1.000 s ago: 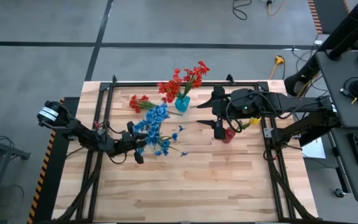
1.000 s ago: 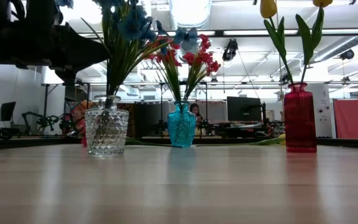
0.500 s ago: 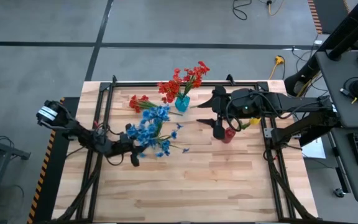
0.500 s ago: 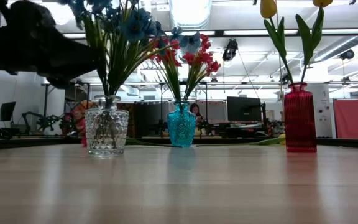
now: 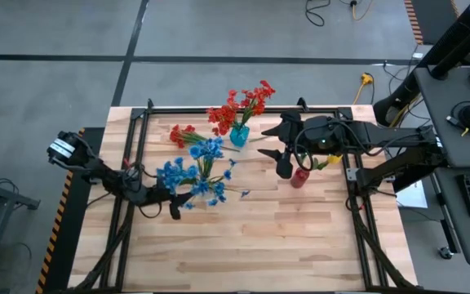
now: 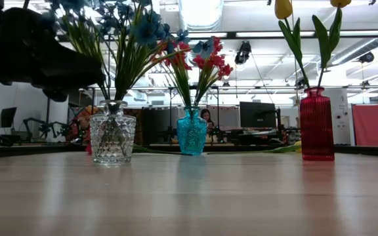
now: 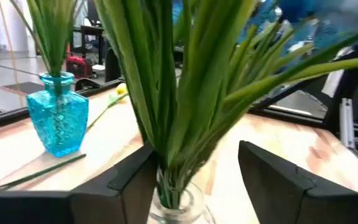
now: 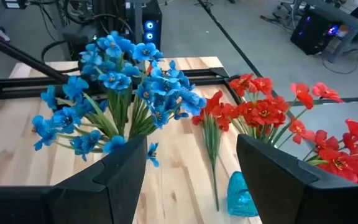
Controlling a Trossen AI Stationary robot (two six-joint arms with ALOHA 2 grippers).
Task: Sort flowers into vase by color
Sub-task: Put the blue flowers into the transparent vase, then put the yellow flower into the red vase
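Note:
Blue flowers [image 5: 192, 173] stand with their green stalks [image 7: 179, 106] in a clear glass vase [image 6: 112, 138]. My left gripper [image 7: 194, 149] is open, one finger on each side of the stalks just above the vase mouth, touching nothing I can see. Red flowers [image 5: 239, 104] stand in a teal vase [image 6: 191, 133]. Yellow flowers [image 6: 283, 8] stand in a red vase [image 6: 317, 124]. A few red flowers [image 5: 182, 134] lie flat on the table at the far left. My right gripper [image 8: 191, 158] hangs open beside the red vase [image 5: 300, 176], holding nothing.
A single green stalk [image 7: 39, 169] and a yellow flower [image 7: 120, 92] lie on the table near the teal vase [image 7: 58, 115]. A black frame [image 5: 219, 109] runs along the table's far edge. Bare wood [image 5: 259, 245] fills the near half of the table.
My left gripper has opened and let go of the blue flowers' stalks, and has moved down and slightly toward the table's near edge. The blue flowers, bunched together before, have fanned out in the clear vase, some heads leaning toward the left.

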